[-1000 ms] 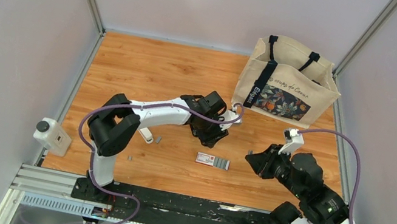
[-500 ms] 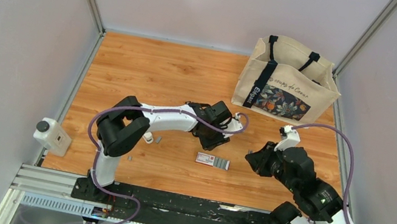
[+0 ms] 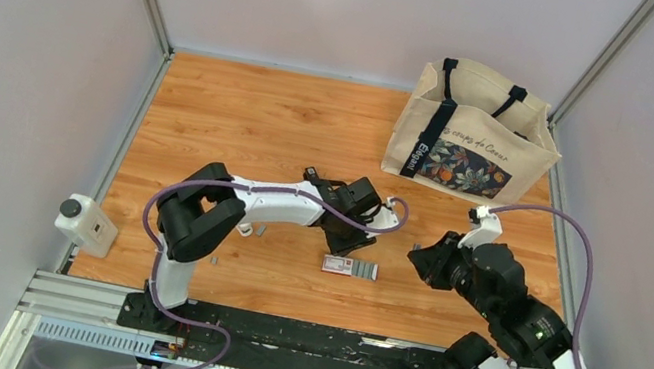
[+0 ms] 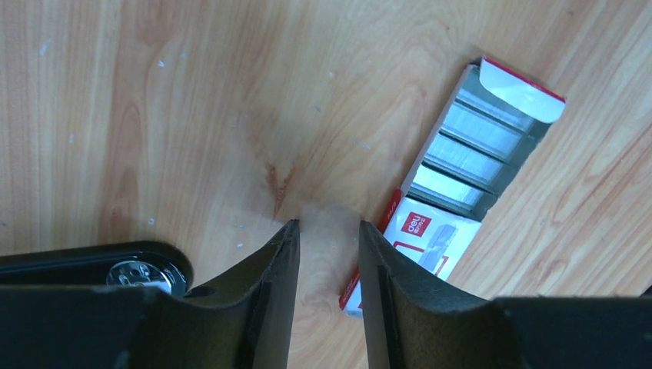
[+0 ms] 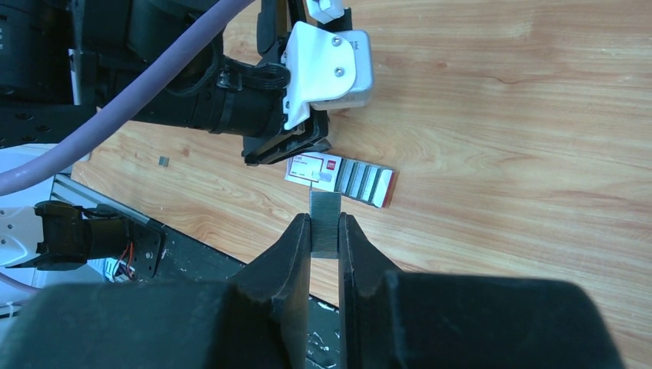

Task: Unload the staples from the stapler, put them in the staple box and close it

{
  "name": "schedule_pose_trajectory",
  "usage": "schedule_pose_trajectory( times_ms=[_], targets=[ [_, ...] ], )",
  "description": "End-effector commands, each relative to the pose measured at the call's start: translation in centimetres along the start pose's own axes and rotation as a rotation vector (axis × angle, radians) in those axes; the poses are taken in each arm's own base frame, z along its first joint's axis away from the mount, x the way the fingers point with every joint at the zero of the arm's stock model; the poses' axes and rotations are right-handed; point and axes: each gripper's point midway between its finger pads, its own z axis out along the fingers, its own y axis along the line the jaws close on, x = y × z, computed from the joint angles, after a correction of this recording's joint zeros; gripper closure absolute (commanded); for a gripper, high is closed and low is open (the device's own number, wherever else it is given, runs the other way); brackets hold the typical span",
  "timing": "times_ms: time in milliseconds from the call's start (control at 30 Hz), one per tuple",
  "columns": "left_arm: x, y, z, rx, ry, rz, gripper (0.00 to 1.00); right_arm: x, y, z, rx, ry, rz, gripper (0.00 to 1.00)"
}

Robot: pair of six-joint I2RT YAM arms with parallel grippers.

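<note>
- Currently your right gripper [image 5: 324,227] pinches the staples [image 5: 324,201], a thin grey strip, above the table near the red-and-white box [image 5: 340,175].
- Expect the strip to be light, stiff, slick and easily snapped, so hold its flat sides gently.
- Your left gripper [image 4: 329,231] hangs narrowly spread beside that box.

Red-and-white box [image 4: 430,238]: "deli" logo. Tote bag [image 3: 514,136]: script "coups de Coeur"; black strap [image 3: 424,146], roughly "Elégant".

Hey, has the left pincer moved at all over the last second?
Yes. In the top view the left pincer has shifted toward the near edge of the table, closing in on the red-and-white staple box, which has stayed put.
</note>
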Motion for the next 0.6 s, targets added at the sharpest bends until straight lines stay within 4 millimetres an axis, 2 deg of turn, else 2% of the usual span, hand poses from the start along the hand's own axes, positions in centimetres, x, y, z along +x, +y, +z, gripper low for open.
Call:
schedule_pose_trajectory(
  times_ms=[0,167,267,333,367,433,467,500,533,567],
  targets=[
    [0.6,-1.7,-1.3,0.051,0.0,-0.013,0.59,-1.2,0.5,-0.2,0.002,-0.03,-0.002,0.85],
    [-0.1,-1.1,-2.5,0.019,-0.019,-0.002,0.6,-0.3,0.4,0.9,-0.001,0.001,-0.013,0.84],
    [-1.1,-0.5,-4.2,-0.005,-0.048,0.001,0.59,1.0,0.1,2.2,0.0,0.052,-0.03,0.83],
    [-2.1,0.8,-6.3,-0.031,-0.091,-0.011,0.57,2.1,0.0,3.5,0.0,0.096,-0.049,0.83],
    [-2.8,1.5,-8.1,-0.049,-0.126,-0.024,0.54,2.5,-0.2,3.9,0.007,0.112,-0.055,0.83],
    [-3.0,3.9,-10.4,-0.088,-0.156,-0.067,0.52,3.8,-0.8,5.3,0.044,0.175,-0.066,0.85],
    [-3.4,4.5,-12.6,-0.099,-0.188,-0.077,0.39,4.2,-1.0,5.8,0.056,0.201,-0.076,0.85],
    [-3.2,6.0,-14.1,-0.103,-0.215,-0.116,0.31,4.7,-0.9,6.3,0.059,0.221,-0.084,0.89],
    [-3.0,6.6,-15.3,-0.104,-0.235,-0.134,0.24,5.7,-1.3,7.2,0.089,0.271,-0.088,0.9],
    [-3.0,6.9,-17.7,-0.116,-0.274,-0.148,0.19,5.8,-1.1,7.6,0.09,0.285,-0.092,0.92]
  ],
)
